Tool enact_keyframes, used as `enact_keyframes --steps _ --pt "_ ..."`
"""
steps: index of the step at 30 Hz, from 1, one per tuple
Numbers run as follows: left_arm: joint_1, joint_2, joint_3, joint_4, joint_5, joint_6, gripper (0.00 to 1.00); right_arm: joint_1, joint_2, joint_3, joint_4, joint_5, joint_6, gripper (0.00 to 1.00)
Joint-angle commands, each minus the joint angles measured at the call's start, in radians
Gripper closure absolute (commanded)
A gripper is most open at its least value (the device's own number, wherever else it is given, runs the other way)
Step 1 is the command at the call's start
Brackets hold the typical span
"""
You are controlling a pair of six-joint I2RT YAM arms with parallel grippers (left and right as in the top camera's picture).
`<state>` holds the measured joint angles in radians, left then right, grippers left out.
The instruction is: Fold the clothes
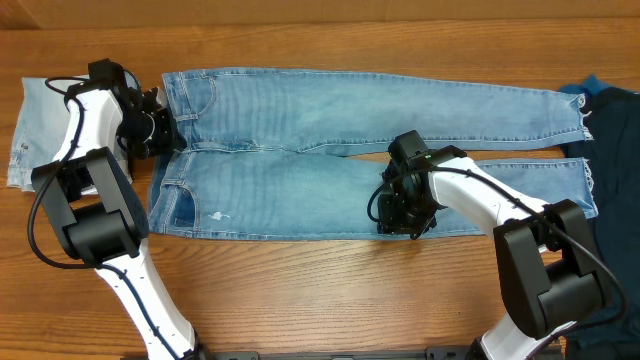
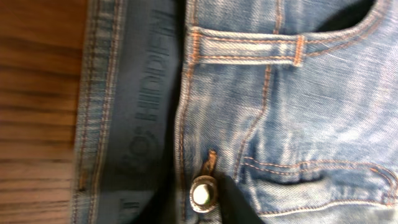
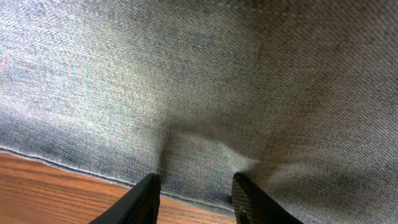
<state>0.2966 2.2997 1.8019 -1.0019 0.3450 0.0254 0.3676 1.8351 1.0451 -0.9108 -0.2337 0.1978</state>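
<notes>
The long faded light-blue jeans [image 1: 330, 150] lie flat across the table, waist at the left and legs running right. My left gripper [image 1: 162, 132] is at the waistband, its dark fingers closing on the denim either side of the metal button [image 2: 200, 195]. My right gripper [image 1: 405, 215] is at the front edge of the near leg, where its two fingers [image 3: 194, 196] stand open either side of a pucker of the jeans [image 3: 205, 93]. A paler washed-denim piece [image 1: 28, 135] lies at the far left, partly under the left arm.
A dark navy garment [image 1: 612, 150] lies at the right edge, past the jeans' hems. Bare wooden table [image 1: 300, 290] runs along the front, and it shows under the leg's edge in the right wrist view [image 3: 50, 193].
</notes>
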Motion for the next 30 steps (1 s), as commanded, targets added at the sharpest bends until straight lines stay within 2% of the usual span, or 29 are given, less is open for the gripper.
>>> enact_keyframes --steps 1,4,6,8,9,11,15,20,21,23,27,28,30 --pt "-0.006 0.045 0.006 -0.008 0.044 0.02 0.96 -0.016 0.109 -0.114 -0.014 0.215 0.009 0.57" --pt "-0.004 0.041 0.091 -0.081 0.044 0.02 0.96 -0.016 0.109 -0.114 -0.014 0.214 0.009 0.56" --pt "-0.003 0.041 0.183 -0.148 0.038 0.02 0.96 -0.016 0.109 -0.114 -0.013 0.215 0.009 0.51" --pt "-0.003 0.041 0.229 -0.18 -0.043 0.013 0.96 -0.016 0.109 -0.114 -0.011 0.215 0.009 0.52" --pt "-0.002 0.041 0.229 -0.191 -0.151 -0.019 0.96 -0.016 0.109 -0.114 -0.011 0.215 0.009 0.52" --pt "-0.002 0.041 0.229 -0.19 -0.241 -0.041 0.96 -0.016 0.109 -0.114 -0.01 0.215 0.009 0.52" --pt "-0.002 0.042 0.228 -0.18 -0.314 -0.05 0.96 -0.016 0.109 -0.114 -0.007 0.215 0.009 0.51" --pt "-0.003 0.042 0.228 -0.175 -0.332 -0.059 0.96 -0.016 0.109 -0.114 -0.003 0.215 0.009 0.52" --pt "-0.003 0.042 0.228 -0.175 -0.334 -0.059 0.96 -0.016 0.109 -0.113 -0.006 0.215 0.009 0.62" --pt "-0.003 0.042 0.228 -0.175 -0.332 -0.059 0.96 -0.016 0.097 -0.079 -0.04 0.214 0.009 0.71" --pt "-0.01 0.042 0.228 -0.175 -0.326 -0.059 0.96 -0.019 0.026 0.111 -0.146 0.229 0.009 0.74" --pt "-0.011 0.042 0.228 -0.174 -0.325 -0.06 0.96 -0.03 0.021 0.164 -0.158 0.241 0.013 0.79" --pt "-0.016 0.042 0.228 -0.174 -0.325 -0.059 0.96 -0.088 0.02 0.247 -0.158 0.24 0.013 0.8"
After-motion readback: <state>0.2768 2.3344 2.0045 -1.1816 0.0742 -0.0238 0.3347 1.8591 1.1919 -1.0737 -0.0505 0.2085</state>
